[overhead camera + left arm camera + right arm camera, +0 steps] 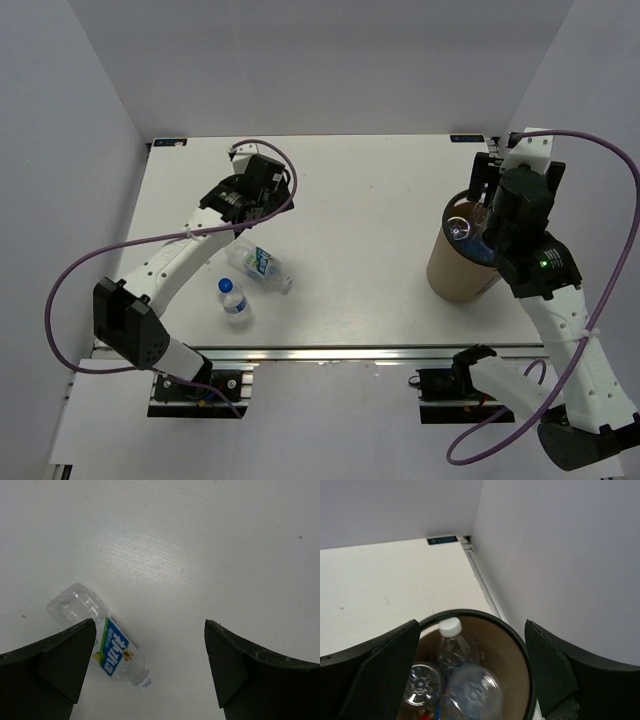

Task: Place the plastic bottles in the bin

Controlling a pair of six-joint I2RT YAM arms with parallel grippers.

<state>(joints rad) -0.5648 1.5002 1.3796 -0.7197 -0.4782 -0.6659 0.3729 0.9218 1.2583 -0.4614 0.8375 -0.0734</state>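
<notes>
The left hand (240, 197) hangs over the desk (370, 200) with its jaws wide apart and nothing between them. In its wrist view, one bottle (107, 642) lies on its side on the desk below the hand (150, 630). It sits off toward the finger (55, 665) on the left of that view, which hides part of it, and its cap end points toward the gap. In the top view this bottle (258, 265) is just nearer the arm bases than the hand. A second bottle (233, 298) with a blue cap is close beside it, nearer the bases again, and the two are not touching. I cannot tell whether the second one stands or lies.

The right hand (483, 210) is above the bin (452, 275), jaws spread wide and empty. In its wrist view the bin's dark rim (487, 616) lies straight beneath the hand (471, 627). Three bottles (452, 645) are inside, one with a white cap up.
</notes>
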